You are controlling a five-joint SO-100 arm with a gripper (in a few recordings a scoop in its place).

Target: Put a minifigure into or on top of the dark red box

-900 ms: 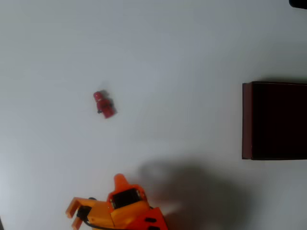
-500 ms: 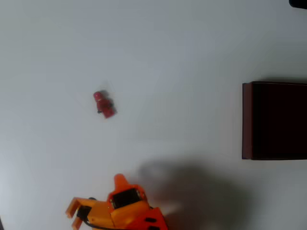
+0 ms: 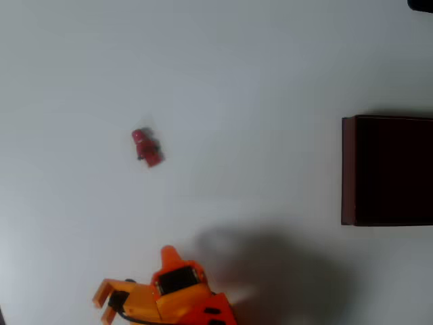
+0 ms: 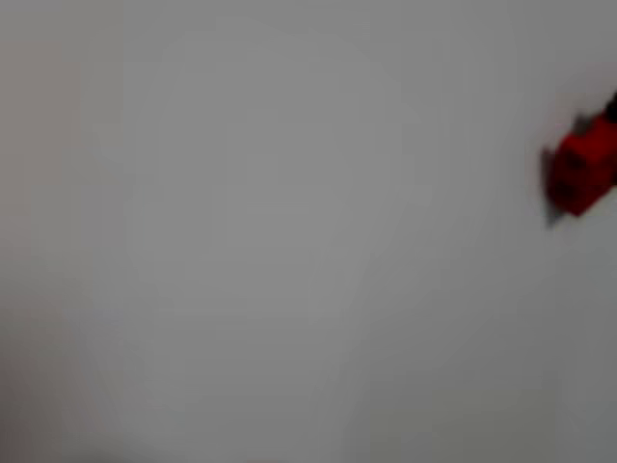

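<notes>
Step in hand: reaching for the minifigure (image 3: 146, 147), judged from the arm's distance from it.
Minifigure: lies on the white surface (image 3: 257, 68), left of centre in the overhead view; at the right edge in the wrist view, blurred.
Dark red box (image 3: 387, 170): right edge of the overhead view, well apart from the figure.
Gripper (image 3: 135, 281): lower left, orange; opening cannot be told.
Doing it well: centre over the figure, align the jaws across its body, then descend.
Count: one minifigure, one box, one gripper.
</notes>
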